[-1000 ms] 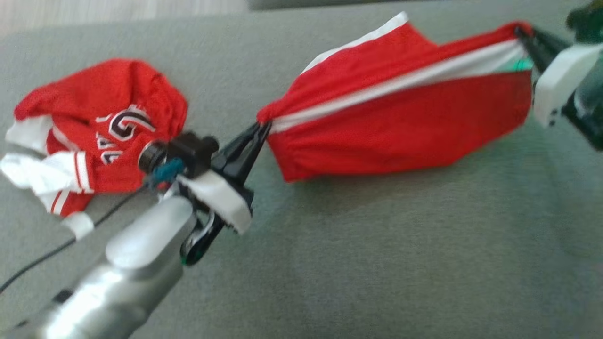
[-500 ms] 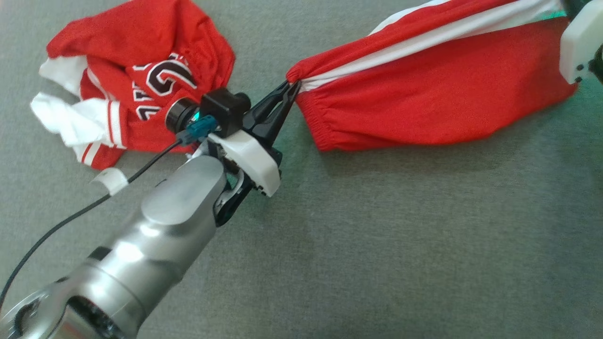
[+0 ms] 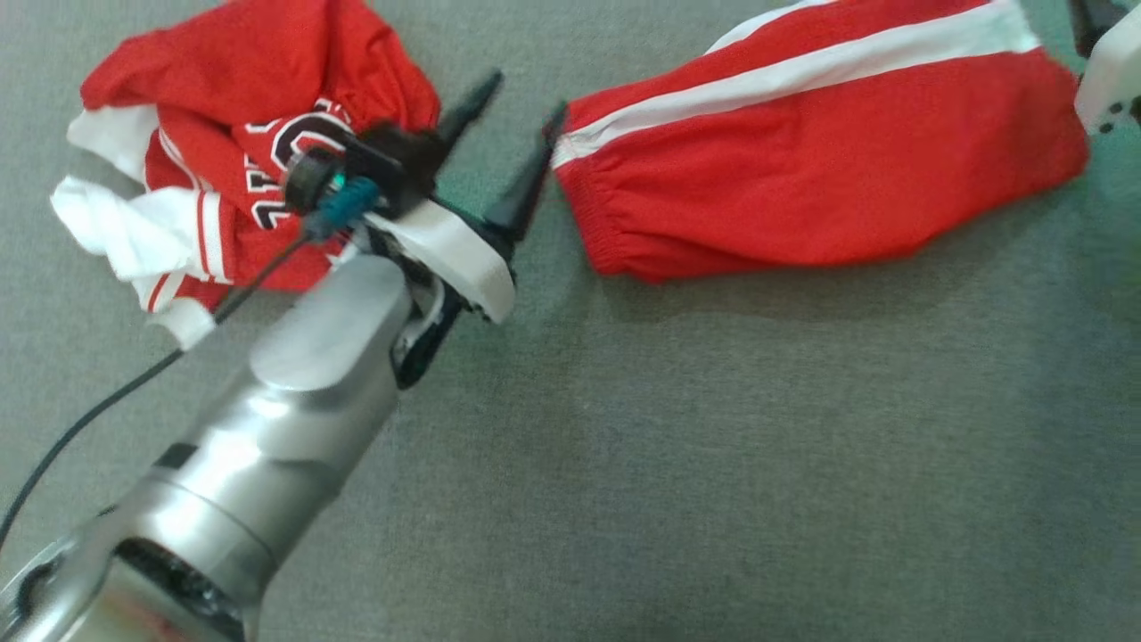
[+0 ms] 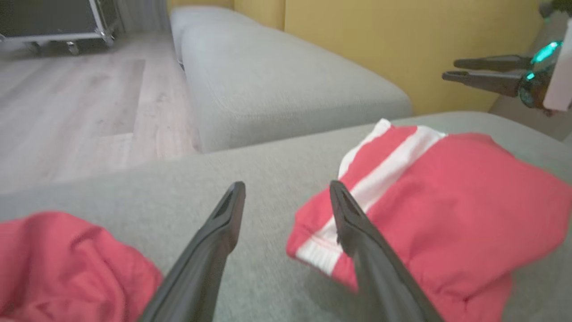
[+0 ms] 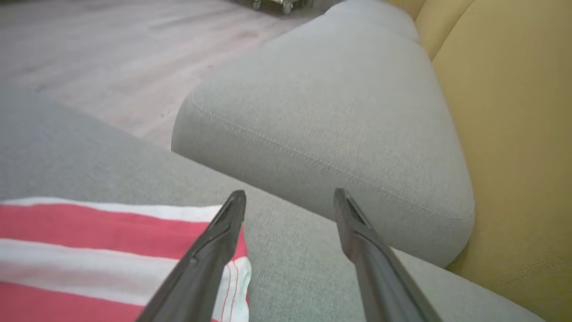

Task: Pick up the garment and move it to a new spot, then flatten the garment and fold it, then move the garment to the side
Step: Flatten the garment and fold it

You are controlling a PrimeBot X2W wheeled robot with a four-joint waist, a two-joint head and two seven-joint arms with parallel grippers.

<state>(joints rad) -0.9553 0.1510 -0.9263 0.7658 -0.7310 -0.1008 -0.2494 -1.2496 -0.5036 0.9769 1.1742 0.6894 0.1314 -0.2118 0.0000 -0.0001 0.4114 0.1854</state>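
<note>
Head cam: high, steep look down on cushion [image 3: 713, 464]; shorts [image 3: 802, 169] upper right of frame. Left wrist cam: low, close, along cushion, shorts [image 4: 451, 214] at right. Right wrist cam: low, close, corner of shorts [image 5: 80, 223] lower left. Shorts in all three.

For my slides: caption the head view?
Open left gripper beside red white-striped shorts on the grey cushion, crumpled red jersey nearby.

Shorts [image 3: 820, 160] on cushion [image 3: 713, 446], jersey [image 3: 250, 134] to their left, apart
</note>
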